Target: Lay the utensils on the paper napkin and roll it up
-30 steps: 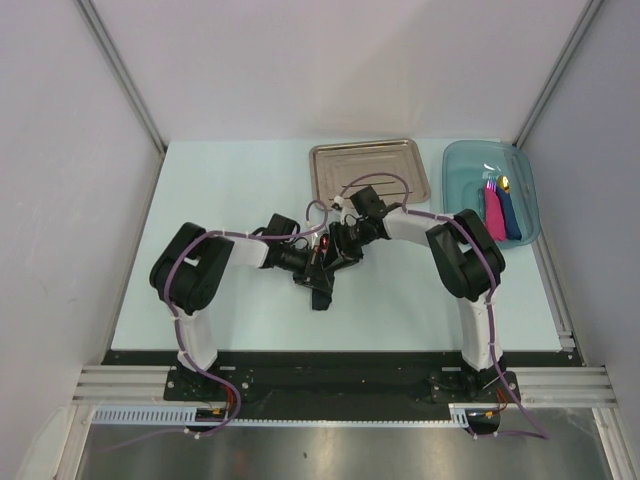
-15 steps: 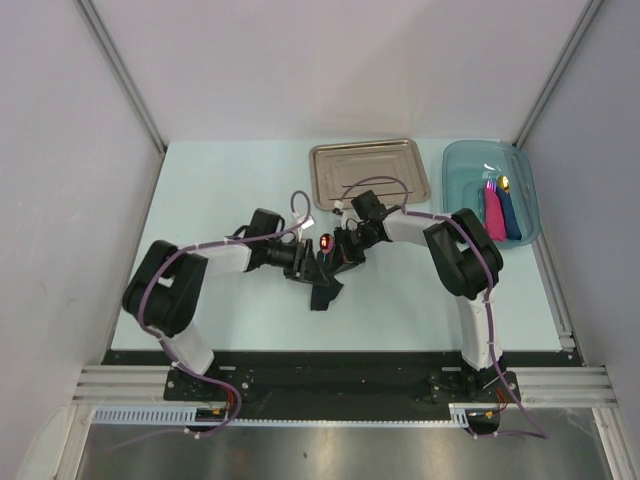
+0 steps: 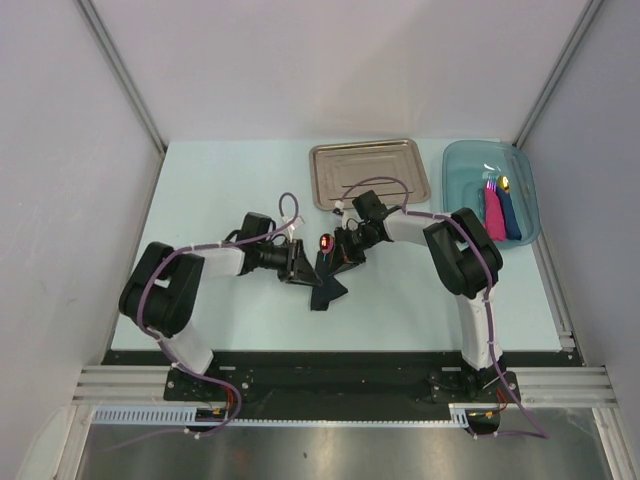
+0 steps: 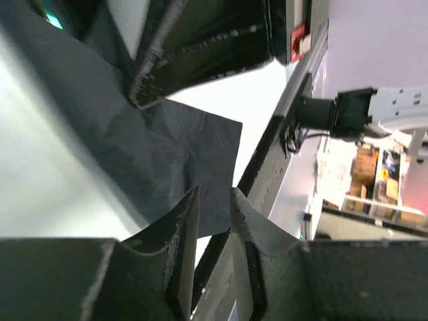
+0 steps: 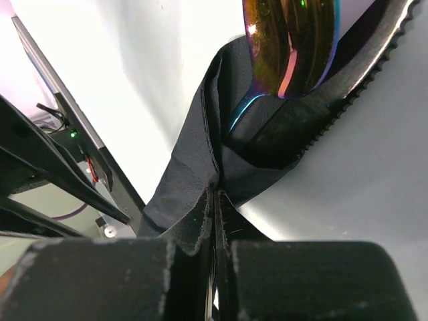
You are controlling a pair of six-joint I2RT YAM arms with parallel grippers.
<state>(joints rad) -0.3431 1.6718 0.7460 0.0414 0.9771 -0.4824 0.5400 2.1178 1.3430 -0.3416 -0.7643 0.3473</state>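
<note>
Mid-table, just ahead of the 2 arm bases, the napkin (image 3: 326, 290) lies crumpled and half folded, neither flat nor rolled. Right gripper (image 5: 214, 200) is clamped on a fold of it, jaws fully together on the paper. Left gripper (image 4: 214, 195) sits just beside it, jaws a narrow gap apart, nothing between them that we can see. 1 loose napkin corner spreads flat on the table (image 3: 220, 190) beyond it.

Spoon (image 5: 291, 47) has its shiny orange-red bowl sticking out of the fold with the rest tucked inside, and we judge at least 2 utensils are wrapped in. Serrated dark strip (image 5: 334, 93) beside it is a knife, also in the fold.

We judge placing is about done and the roll barely begun. Left to do: tighten the fold, roll in the loose corner, set it down.

Room: the loose corner points at the near table edge and lies near it, so rolling is safer going away from that edge. We see open table left and right of the grippers. Tray (image 3: 368, 172) is behind, apart from the napkin. Bin (image 3: 465, 170) with 2 finished rolls (image 3: 494, 212) is well apart at far right. The 2 grippers are nearly touching, so there is little room between them.
</note>
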